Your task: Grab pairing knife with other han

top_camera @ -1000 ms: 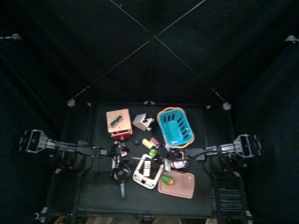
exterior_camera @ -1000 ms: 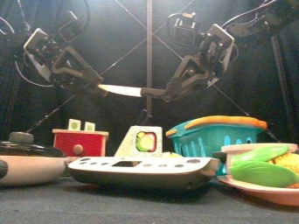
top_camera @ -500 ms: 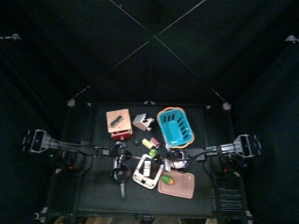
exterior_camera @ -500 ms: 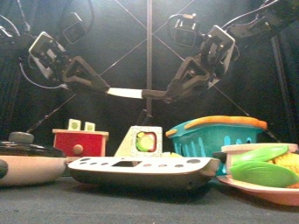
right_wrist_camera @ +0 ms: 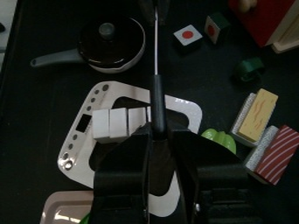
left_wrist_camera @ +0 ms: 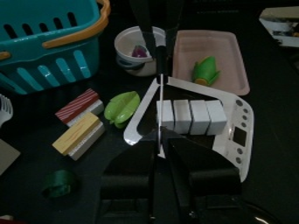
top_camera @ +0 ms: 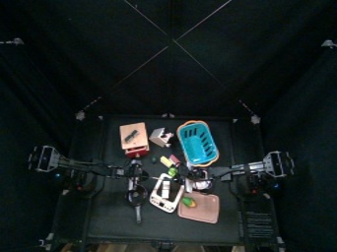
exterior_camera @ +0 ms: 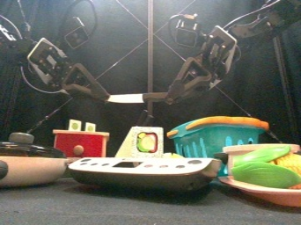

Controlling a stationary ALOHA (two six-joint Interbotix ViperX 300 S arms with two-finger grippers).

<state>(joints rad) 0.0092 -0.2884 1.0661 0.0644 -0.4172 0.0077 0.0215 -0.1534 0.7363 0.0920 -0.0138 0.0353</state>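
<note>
Left gripper [exterior_camera: 104,97], wide a second ago, now closed on blade end of paring knife [exterior_camera: 127,97]. Right gripper [exterior_camera: 165,95] grips handle end. Knife hangs level in air between both, above scale [exterior_camera: 141,170], table centre, blade toward 9 o'clock. Handover half done; left opens next.

Black table [top_camera: 105,133], white scale [exterior_camera: 141,170], teal basket [exterior_camera: 220,136], pink plate [exterior_camera: 273,187], white pan with black lid [exterior_camera: 26,164]

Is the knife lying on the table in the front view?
No: the knife hangs level in the air between the left end effector and the right end effector, well above the table's objects.
</note>
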